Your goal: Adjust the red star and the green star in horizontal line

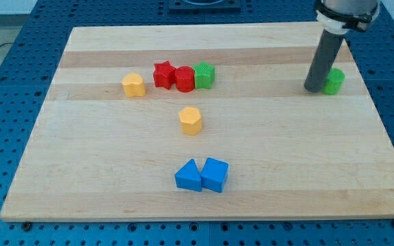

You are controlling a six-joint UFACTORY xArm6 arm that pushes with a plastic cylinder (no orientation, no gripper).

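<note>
The red star (162,74) lies at the upper middle of the wooden board (81,171), touching a red round block (184,78) on its right. A green block (204,75) touches that red block's right side; its shape is not clear. Another green block (334,81) lies at the upper right; it is a cylinder. My tip (314,89) rests on the board against the left side of this right-hand green block, far to the right of the red star.
A yellow block (134,85) lies left of the red star. A second yellow block (191,120) sits near the board's middle. A blue triangular block (189,175) and a blue cube (215,174) touch each other at the lower middle.
</note>
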